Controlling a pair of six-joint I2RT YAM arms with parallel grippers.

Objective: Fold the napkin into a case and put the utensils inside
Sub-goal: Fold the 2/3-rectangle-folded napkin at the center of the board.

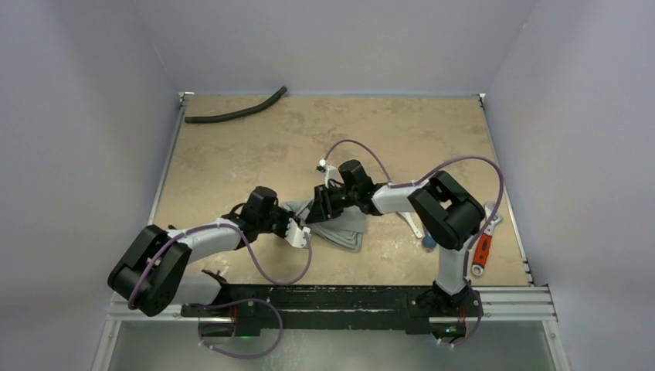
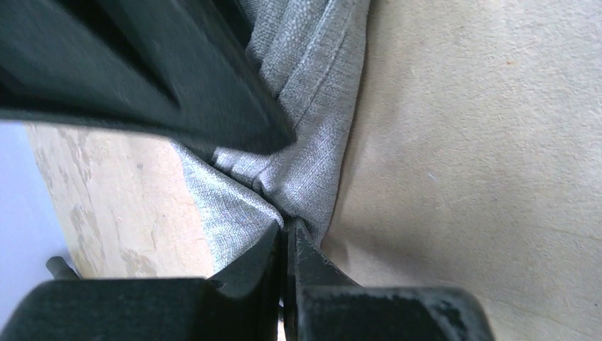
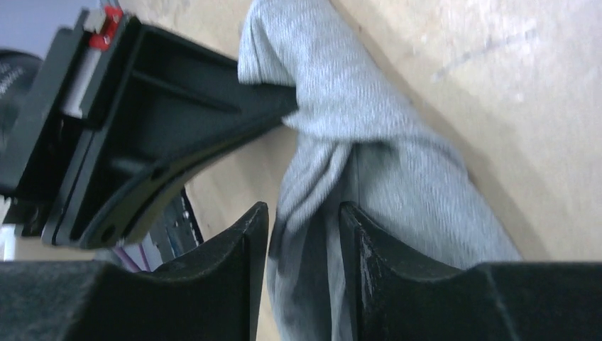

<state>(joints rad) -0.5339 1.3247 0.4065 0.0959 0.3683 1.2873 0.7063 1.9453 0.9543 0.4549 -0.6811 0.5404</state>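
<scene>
Top external view gives us the black hose at the far left corner of the table, well apart from everything else. Nearer the middle, the left gripper reaches in from the left to the edge of the napkin, which lies bunched and creased on the table between the two arms, near the front edge. From the left wrist camera we see its fingers pressed together on a gathered pinch of the grey cloth, the weave puckering at their tips. Just right of that, the right gripper comes down onto the same bunch from the far side, close against the left one. Its wrist camera shows the fingers standing apart, with a hanging fold of the napkin running through the gap between them and nothing clamped. Further right, under the right arm's elbow, the spoon shows as a white strip, and the round blue end of the stick utensil lies just beside it, both outside the cloth. Rightmost is the red-handled wrench, near the table's edge.
</scene>
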